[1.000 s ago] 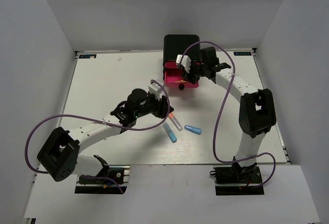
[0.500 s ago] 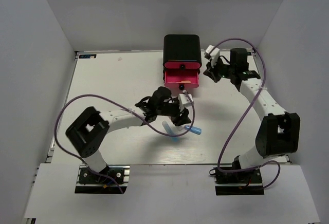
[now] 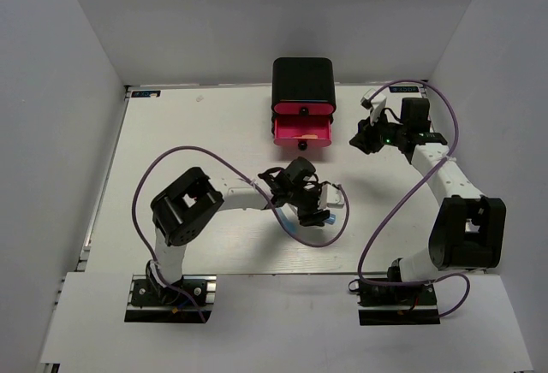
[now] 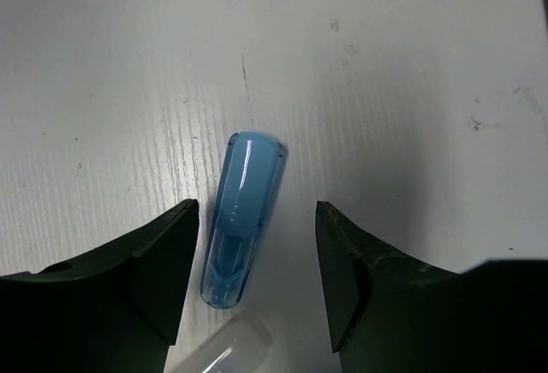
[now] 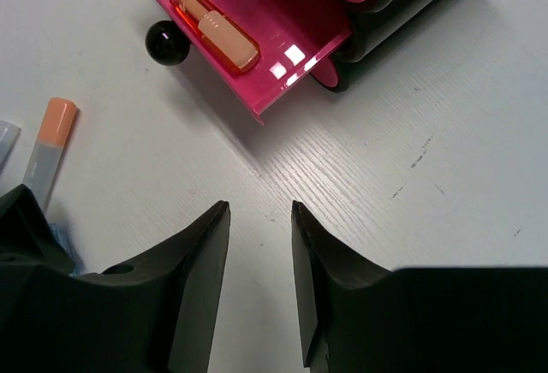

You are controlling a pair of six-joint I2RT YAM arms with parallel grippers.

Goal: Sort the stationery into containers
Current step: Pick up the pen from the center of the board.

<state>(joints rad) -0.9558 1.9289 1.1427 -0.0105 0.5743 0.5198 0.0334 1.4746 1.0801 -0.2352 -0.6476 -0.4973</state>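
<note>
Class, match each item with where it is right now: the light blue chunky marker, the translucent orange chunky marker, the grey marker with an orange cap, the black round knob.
Items:
1. light blue chunky marker
2. translucent orange chunky marker
3. grey marker with an orange cap
4. black round knob

Places:
A. inside the open pink drawer
B. on the white table, between the open fingers of the left pincer
C. on that drawer's front
D. on the table, outside the drawer, no pincer around it

Pairs: 1-B, 2-A, 3-D, 4-C
</note>
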